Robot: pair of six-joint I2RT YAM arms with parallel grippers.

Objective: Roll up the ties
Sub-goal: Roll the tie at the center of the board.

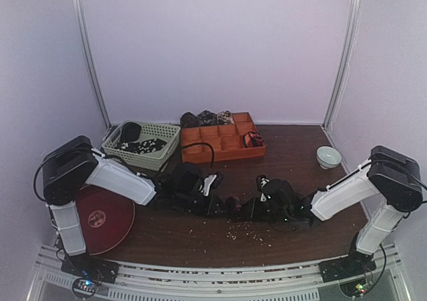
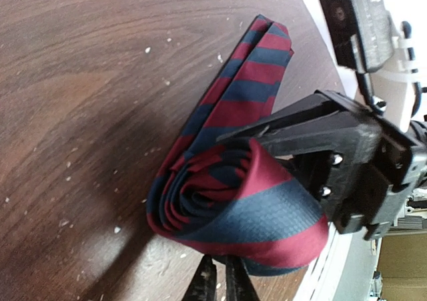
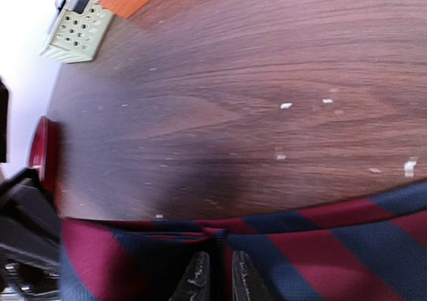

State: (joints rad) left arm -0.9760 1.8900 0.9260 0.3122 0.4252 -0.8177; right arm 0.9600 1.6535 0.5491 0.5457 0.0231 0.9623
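Observation:
A red-and-navy striped tie [image 2: 233, 201] lies on the brown table, part of it wound into a fist-sized coil, its flat tail [image 2: 257, 61] running away from the coil. My left gripper [image 2: 217, 281] is shut on the coil's near edge. My right gripper [image 3: 215, 277] is shut on a fold of the same tie [image 3: 320, 247]; its black body shows in the left wrist view [image 2: 333, 161] against the coil. In the top view the two grippers [image 1: 213, 197] [image 1: 257, 204] meet at mid-table with the tie [image 1: 234, 205] between them.
An orange compartmented tray [image 1: 200, 155] at the back holds a red-and-black coil [image 1: 252, 139], with dark coils [image 1: 207, 119] behind it. A pale green basket [image 1: 163, 155] of dark speckled ties stands left of it. A white bowl [image 1: 328, 157] sits right, a red plate [image 1: 100, 217] front left.

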